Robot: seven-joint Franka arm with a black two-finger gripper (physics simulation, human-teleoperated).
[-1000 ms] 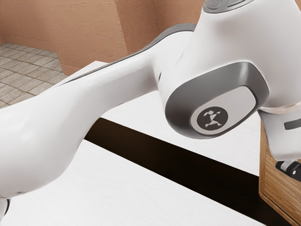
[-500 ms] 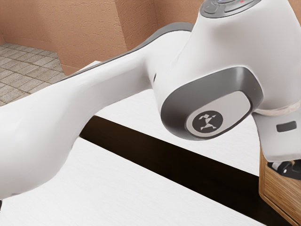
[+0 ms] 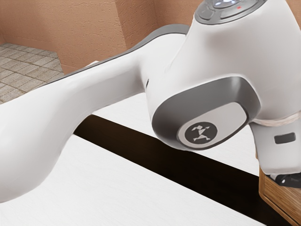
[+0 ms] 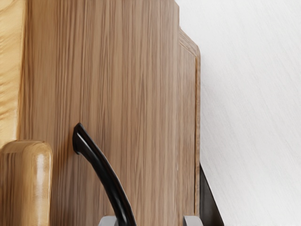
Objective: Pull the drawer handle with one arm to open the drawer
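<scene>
Your target sits in the lower right corner of the exterior view: a wooden cabinet (image 3: pixel 276 197) with warm, straight grain and a lighter framed edge, standing on the white table (image 3: pixel 117 188). In the wrist view the drawer front (image 4: pixel 141 94) is a flat panel of vertical brown grain. From it rises the drawer handle (image 4: pixel 101 172), a slim, glossy black bar that curves away from the wood. Just beside the handle is a paler, round-topped wooden post (image 4: pixel 26 183).

The arm (image 3: pixel 84 108) is smooth white plastic with rounded shells and spans the exterior view from lower left to upper right. Its grey joint cap (image 3: pixel 211 117) carries a black disc (image 3: pixel 201 133) printed with a small white figure-like emblem. A tiny red dot shows on the grey cap at the top edge.

The gripper (image 3: pixel 288 179) shows as a dark piece right above the cabinet; the wrist view shows that its jaws are apart.

A black band (image 3: pixel 155 153) crosses the finely textured tabletop diagonally. Behind are rough terracotta walls (image 3: pixel 80 28) and a beige tiled floor (image 3: pixel 23 66).
</scene>
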